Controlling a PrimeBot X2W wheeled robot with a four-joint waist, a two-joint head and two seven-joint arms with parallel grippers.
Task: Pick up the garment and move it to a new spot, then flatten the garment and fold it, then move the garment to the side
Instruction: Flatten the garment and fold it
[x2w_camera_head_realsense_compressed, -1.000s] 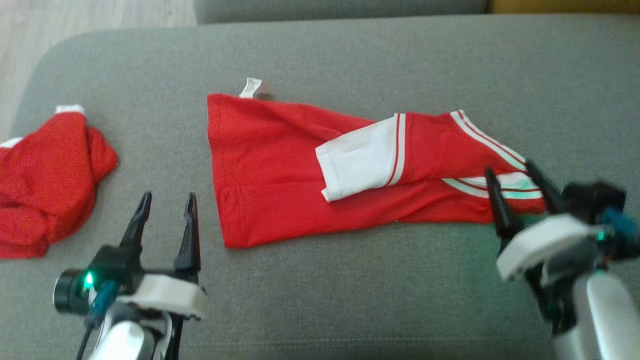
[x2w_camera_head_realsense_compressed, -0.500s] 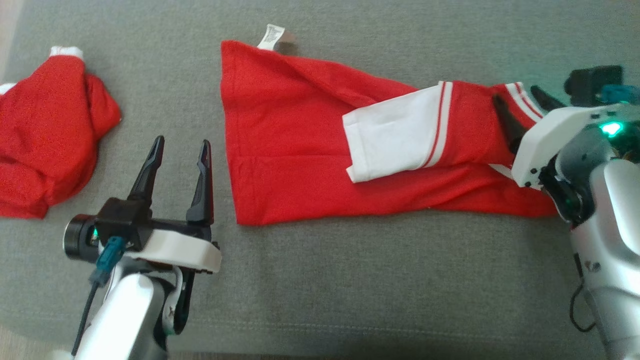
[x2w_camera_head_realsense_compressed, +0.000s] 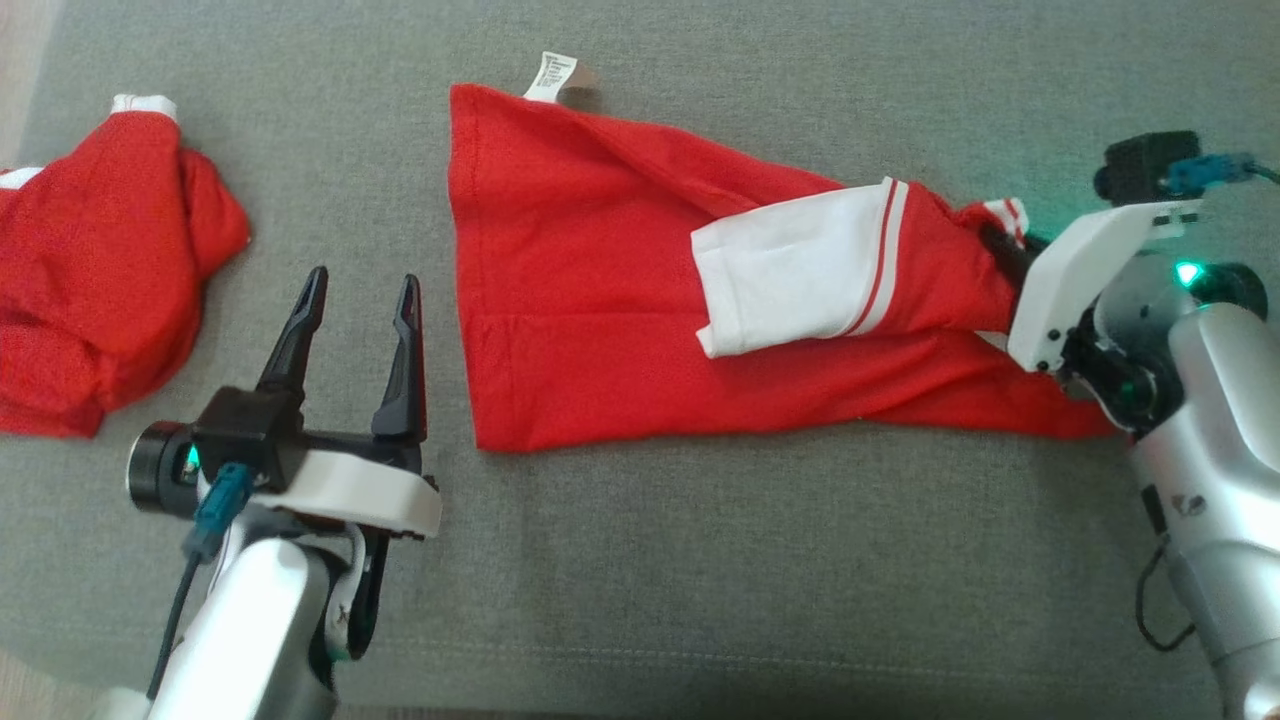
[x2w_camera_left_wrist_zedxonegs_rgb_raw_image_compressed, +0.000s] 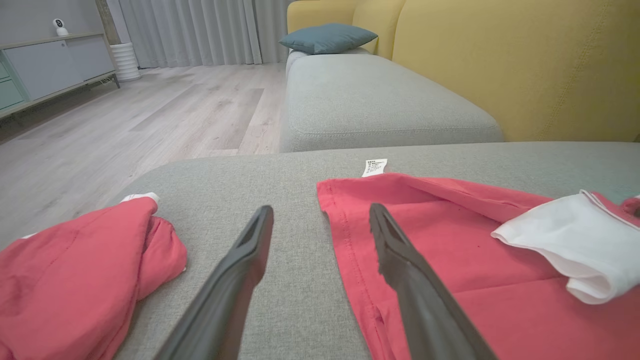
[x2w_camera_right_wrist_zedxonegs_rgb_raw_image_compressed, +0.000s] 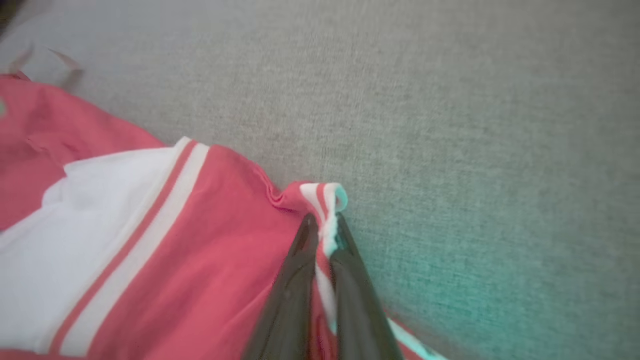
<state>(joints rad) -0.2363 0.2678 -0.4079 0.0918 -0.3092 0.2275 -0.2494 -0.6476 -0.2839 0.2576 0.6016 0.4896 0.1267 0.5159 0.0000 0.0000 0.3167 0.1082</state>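
The red garment (x2w_camera_head_realsense_compressed: 580, 300) lies spread lengthwise across the middle of the grey cushion (x2w_camera_head_realsense_compressed: 700, 560). Its hem end is toward the cushion's left edge, and a small white label (x2w_camera_head_realsense_compressed: 553, 76) pokes out on the far-edge side. A white sleeve (x2w_camera_head_realsense_compressed: 800, 265) w/ red stripes is folded over the top of it, right of centre.

At the garment's right end the cloth is bunched into a little peak. The right pincer (x2w_camera_right_wrist_zedxonegs_rgb_raw_image_compressed: 324, 227) is clamped there on a white-and-red striped band (x2w_camera_right_wrist_zedxonegs_rgb_raw_image_compressed: 325, 192), prob. a cuff or neck trim; the wrist view is too blurred to say which. Its fingers are pressed tight w/ the band btwn them.

The left pincer (x2w_camera_head_realsense_compressed: 363, 280) sits just beside the hem, toward the cushion's front edge, fingers apart w/ nothing btwn them.

Well apart, by the cushion's left edge, a second red garment (x2w_camera_head_realsense_compressed: 90, 270) lies crumpled in a heap. Beyond the far edge are another grey seat (x2w_camera_left_wrist_zedxonegs_rgb_raw_image_compressed: 380, 100), a yellow backrest (x2w_camera_left_wrist_zedxonegs_rgb_raw_image_compressed: 525, 60) & a teal pillow (x2w_camera_left_wrist_zedxonegs_rgb_raw_image_compressed: 327, 37).
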